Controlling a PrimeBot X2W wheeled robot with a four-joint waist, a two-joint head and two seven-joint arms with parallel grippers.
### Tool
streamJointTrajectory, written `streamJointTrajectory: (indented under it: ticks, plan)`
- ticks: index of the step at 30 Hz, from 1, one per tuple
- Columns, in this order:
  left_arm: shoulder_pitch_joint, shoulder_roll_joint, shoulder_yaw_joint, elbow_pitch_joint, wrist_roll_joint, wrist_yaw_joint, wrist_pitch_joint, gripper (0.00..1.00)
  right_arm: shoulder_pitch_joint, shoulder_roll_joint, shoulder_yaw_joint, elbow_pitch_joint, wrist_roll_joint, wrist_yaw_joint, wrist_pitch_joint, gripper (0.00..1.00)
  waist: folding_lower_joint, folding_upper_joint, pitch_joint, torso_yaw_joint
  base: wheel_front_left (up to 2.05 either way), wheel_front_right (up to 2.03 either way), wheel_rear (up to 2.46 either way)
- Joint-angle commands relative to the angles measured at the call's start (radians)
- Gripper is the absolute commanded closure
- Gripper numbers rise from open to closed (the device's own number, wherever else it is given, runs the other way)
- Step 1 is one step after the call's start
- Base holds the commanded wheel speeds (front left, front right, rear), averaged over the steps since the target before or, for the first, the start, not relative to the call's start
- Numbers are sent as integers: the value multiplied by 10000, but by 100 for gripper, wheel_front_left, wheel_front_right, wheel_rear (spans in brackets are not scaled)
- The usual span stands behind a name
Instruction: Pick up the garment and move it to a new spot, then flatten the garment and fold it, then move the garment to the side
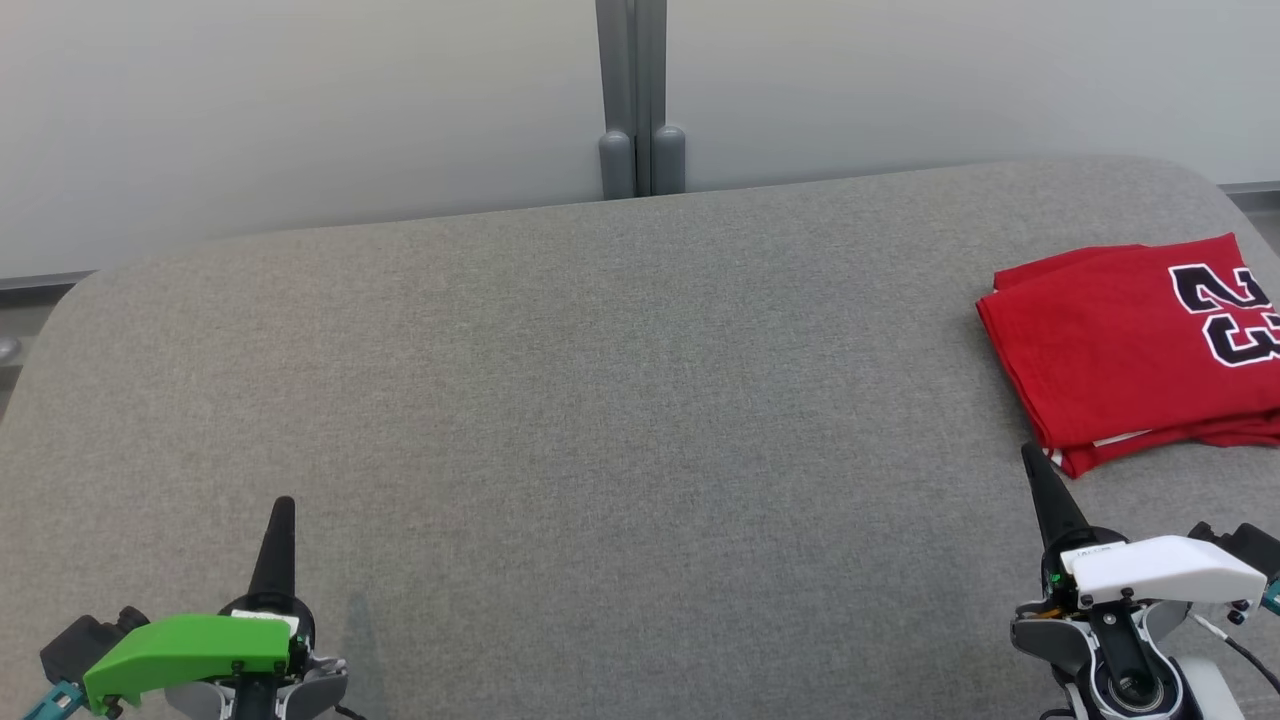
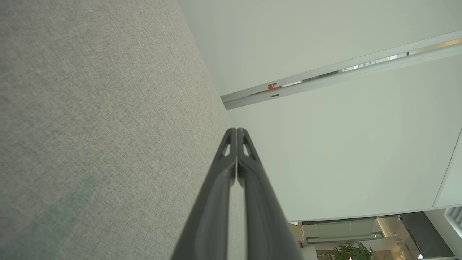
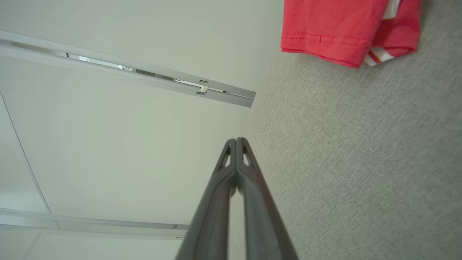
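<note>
Grey table top bears the garment (image 1: 1110, 340) folded at its right edge, likely done; left gripper (image 1: 284, 515) and right gripper (image 1: 1032, 465), pressed together, need only retreat.

folded garment (image 1: 1110, 350) on table (image 1: 600, 400), far right

A: Head cam's looking bright, soft & even. Nothing's glaring or blowing out.

B: Agreed. Shadows are showing v. weak: a faint grey smear is lying on the desk (image 1: 640, 400) just right of the left tool (image 1: 284, 505), and a thin dark line is running under the garment (image 1: 1100, 340) along its near edge.

A: Wrist cams?

B: Weave's coming through sharp in both. Left tool's fingers (image 2: 213, 216) are going soft & blurry toward the bottom edge, same w/ the right tool (image 3: 236, 140).

A: Colour?

B: Garment's reading paler, more coral, in the right wrist cam vs. deep red in the head cam. Left wrist cam's showing a dim greenish patch on the desk, lower left.
</note>
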Motion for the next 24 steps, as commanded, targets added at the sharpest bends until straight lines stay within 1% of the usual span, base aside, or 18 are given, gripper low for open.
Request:
streamJointTrajectory:
  ticks: [1, 24]
  plan:
    - [-240, 12, 73, -90, -248, -87, 66, 100, -151, -40, -40, -100, 262, 6, 82, 100, 0, 0, 2, 1, 0, 0, 0]
    - [-455, 4, 311, -149, -1849, -197, 527, 100, -243, -45, -231, -150, 2062, 5, 532, 100, 0, 0, 38, 14, 0, 0, 0]
